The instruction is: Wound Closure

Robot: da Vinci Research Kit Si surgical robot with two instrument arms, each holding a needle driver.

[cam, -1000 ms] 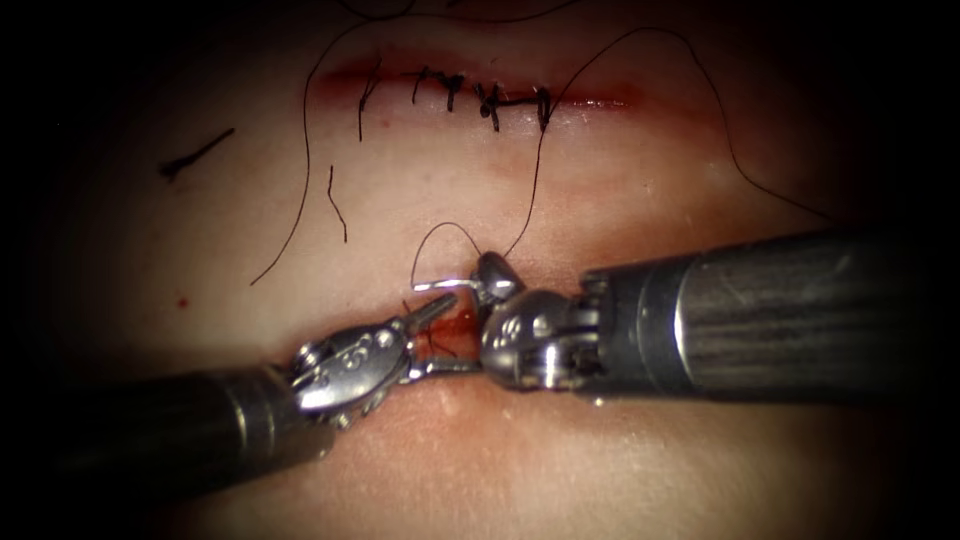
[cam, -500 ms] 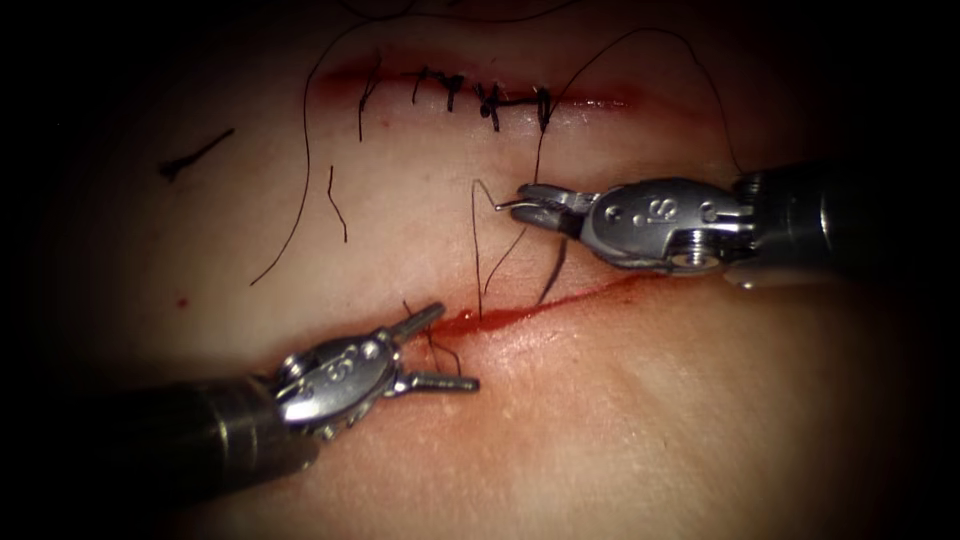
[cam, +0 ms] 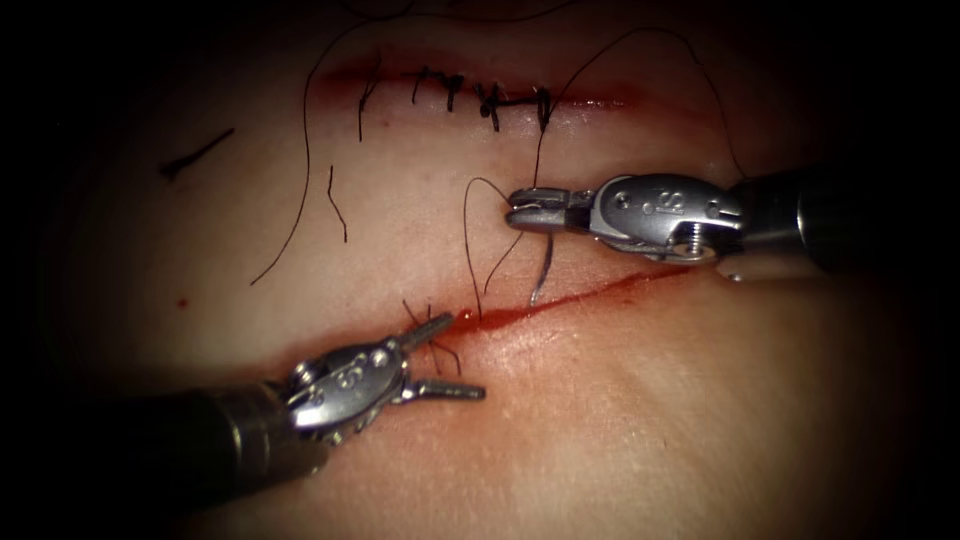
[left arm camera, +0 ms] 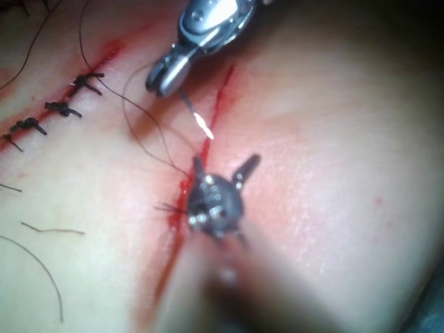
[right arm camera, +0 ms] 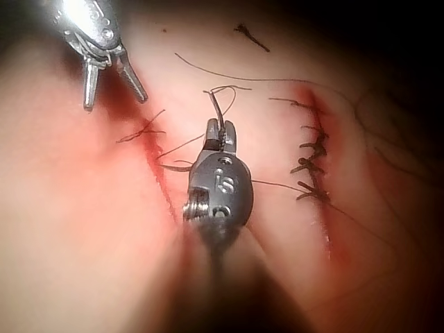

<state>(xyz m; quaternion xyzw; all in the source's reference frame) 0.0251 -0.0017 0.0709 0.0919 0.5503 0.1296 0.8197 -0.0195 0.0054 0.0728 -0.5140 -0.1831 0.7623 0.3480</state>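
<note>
My right tool hovers above the open lower cut in the tissue, jaws shut on the curved needle near its thread end. The needle hangs out of the tissue, its free end pointing down at the cut's upper edge. Thread loops from those jaws down into the cut's left end. There my left tool stands open, holding nothing, one jaw on each side of the cut. The left wrist view has its open jaws and the needle. The right wrist view has the shut jaws.
A second cut farther back is closed with several dark stitches, and long thread tails trail from it across the tissue. A short cut piece of thread lies at the far left. Red fluid lines the lower cut.
My right tool rose from the cut beside the left jaws and moved up and right with the needle, drawing thread through the tissue. The left tool stayed open and barely shifted.
</note>
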